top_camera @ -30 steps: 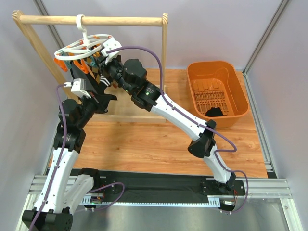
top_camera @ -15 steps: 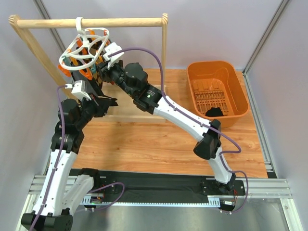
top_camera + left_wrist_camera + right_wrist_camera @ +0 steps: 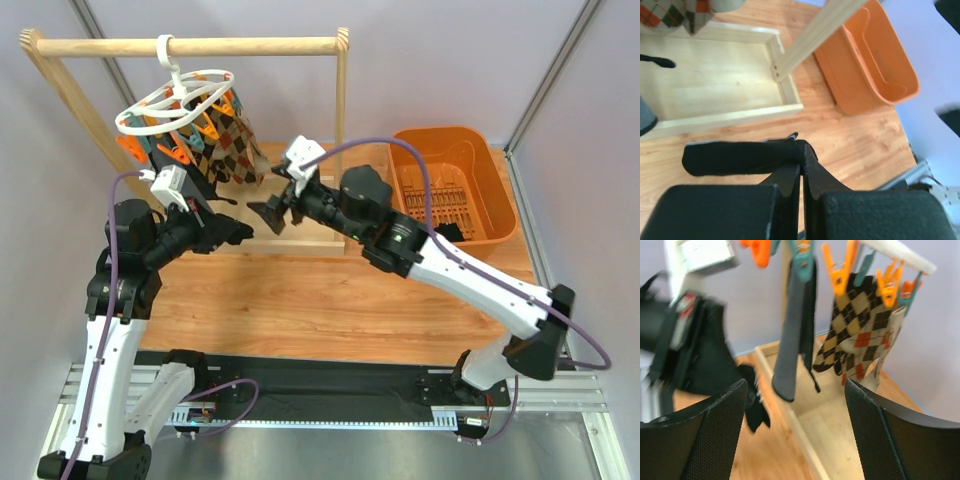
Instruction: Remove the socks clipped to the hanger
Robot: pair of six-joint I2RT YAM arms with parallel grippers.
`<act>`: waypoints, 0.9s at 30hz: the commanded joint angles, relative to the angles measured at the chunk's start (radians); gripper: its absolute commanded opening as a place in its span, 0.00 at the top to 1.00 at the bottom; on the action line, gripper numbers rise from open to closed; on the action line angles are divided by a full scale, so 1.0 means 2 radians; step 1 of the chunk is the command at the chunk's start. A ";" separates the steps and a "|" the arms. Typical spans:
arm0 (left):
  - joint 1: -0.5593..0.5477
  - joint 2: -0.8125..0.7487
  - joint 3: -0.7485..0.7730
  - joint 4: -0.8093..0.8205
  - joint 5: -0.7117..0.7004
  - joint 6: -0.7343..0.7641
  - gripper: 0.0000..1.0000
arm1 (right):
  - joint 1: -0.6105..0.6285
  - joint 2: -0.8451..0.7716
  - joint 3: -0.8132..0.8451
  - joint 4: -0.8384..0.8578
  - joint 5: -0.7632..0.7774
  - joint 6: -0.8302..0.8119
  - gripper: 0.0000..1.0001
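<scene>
The white ring hanger (image 3: 172, 100) hangs from the wooden rail by its hook, with orange and teal clips (image 3: 840, 271) under it. Argyle socks (image 3: 232, 148) (image 3: 860, 332) and a dark plain sock (image 3: 792, 335) dangle from the clips. My left gripper (image 3: 228, 232) (image 3: 803, 156) is shut on a black sock (image 3: 737, 157), which sticks out of the jaws, well above the table. My right gripper (image 3: 268, 214) (image 3: 797, 432) stands open and empty, a short way right of and below the hanging socks, facing them.
The wooden rail frame (image 3: 200, 44) stands on a shallow wooden base tray (image 3: 715, 75). An orange bin (image 3: 450, 175) (image 3: 865, 65) at the right holds a black sock (image 3: 452, 231). The left arm (image 3: 685, 340) is close on the right gripper's left.
My right gripper has opened and drawn back right and down from the hanger. The hanger has swung back to level. The left gripper has moved slightly down and right, still holding the black sock.
</scene>
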 commanded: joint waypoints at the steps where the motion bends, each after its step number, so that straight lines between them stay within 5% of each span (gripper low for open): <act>1: -0.002 0.007 0.042 -0.029 0.096 0.010 1.00 | 0.002 -0.066 -0.070 -0.031 -0.101 -0.017 0.20; 7: -0.003 0.021 0.034 0.074 0.256 -0.093 1.00 | 0.004 -0.126 -0.158 -0.026 -0.144 -0.030 0.18; 16: -0.037 0.026 0.012 0.165 0.238 -0.198 1.00 | 0.028 -0.114 -0.169 -0.007 -0.099 -0.053 0.17; 19: -0.052 0.029 0.001 0.183 0.229 -0.218 1.00 | 0.028 -0.118 -0.176 0.023 -0.066 -0.055 0.24; 23: -0.058 0.026 -0.016 0.196 0.217 -0.229 1.00 | 0.027 -0.126 -0.185 0.044 -0.034 -0.060 0.72; 25: -0.058 0.023 -0.021 0.199 0.207 -0.230 0.91 | 0.027 -0.131 -0.185 0.030 -0.014 -0.060 0.99; 26: -0.058 0.025 -0.026 0.199 0.204 -0.228 0.85 | 0.027 -0.134 -0.188 0.028 -0.004 -0.054 1.00; 27: -0.058 0.026 -0.026 0.195 0.202 -0.226 0.68 | 0.027 -0.142 -0.193 0.025 0.014 -0.049 1.00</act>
